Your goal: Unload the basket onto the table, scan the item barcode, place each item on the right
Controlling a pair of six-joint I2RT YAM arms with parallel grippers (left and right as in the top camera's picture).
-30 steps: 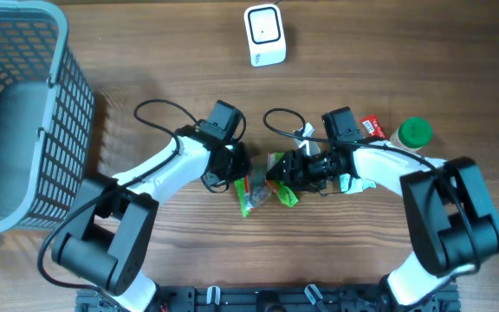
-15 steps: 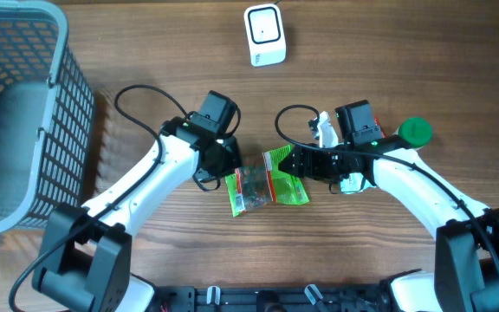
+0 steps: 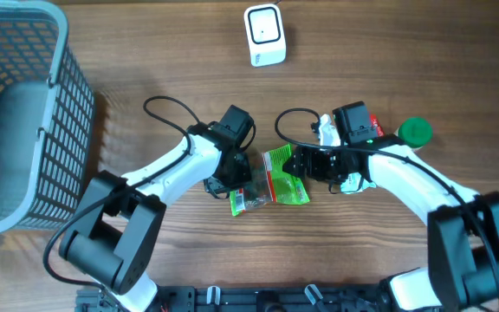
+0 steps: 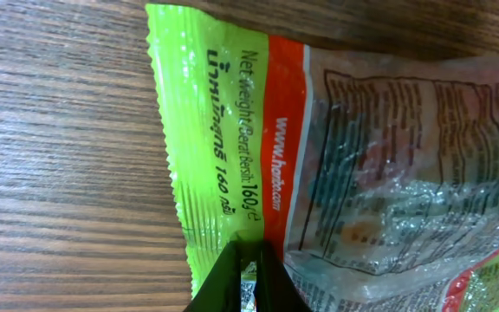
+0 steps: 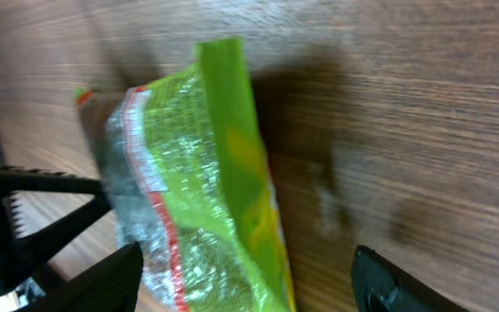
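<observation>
The left gripper (image 4: 249,260) rests shut on top of the green snack packet (image 3: 275,186); the right gripper (image 3: 300,165) stands open beside it. Next, I reckon: carry it to the far scanner (image 3: 264,35), barcode facing.

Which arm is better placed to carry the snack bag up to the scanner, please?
Right. The left gripper is shut on nothing, pressing on the green snack bag, while the right gripper stands open, gripping nothing. The scanner lies beyond both.
</observation>
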